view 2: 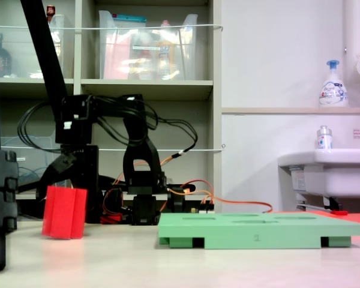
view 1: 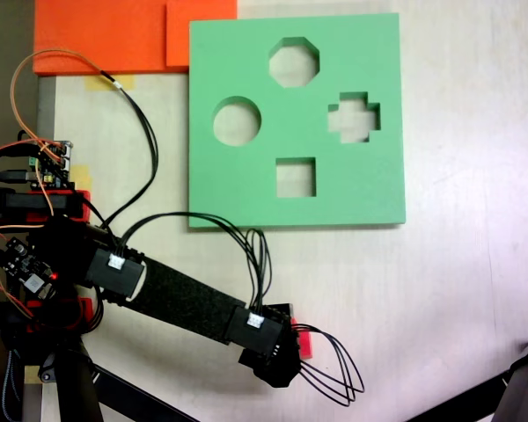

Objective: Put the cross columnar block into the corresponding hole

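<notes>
The cross columnar block (view 2: 64, 212), bright red foam, stands slightly tilted at table level, left of the board. In a fixed view from above only a red edge of the block (view 1: 304, 341) peeks out beside the black gripper (view 1: 282, 362), which hangs right over it. From the side, the gripper (view 2: 67, 180) reaches down to the block's top, with one jaw slanting down on its left and dark structure behind its right side. The jaws press the block. The green foam board (view 1: 246, 193) lies flat, and its plus-shaped corresponding hole (view 1: 353, 117) sits at the right, far from the gripper.
The green board (view 2: 258, 231) also has octagonal (view 1: 294, 61), round (view 1: 237, 121) and square (view 1: 296, 177) cutouts. Orange foam sheets (view 1: 106, 35) lie at the top left. The arm's base, a circuit board (view 1: 48, 163) and wires fill the left edge. A black stand leg (view 1: 510, 396) crosses the bottom right corner.
</notes>
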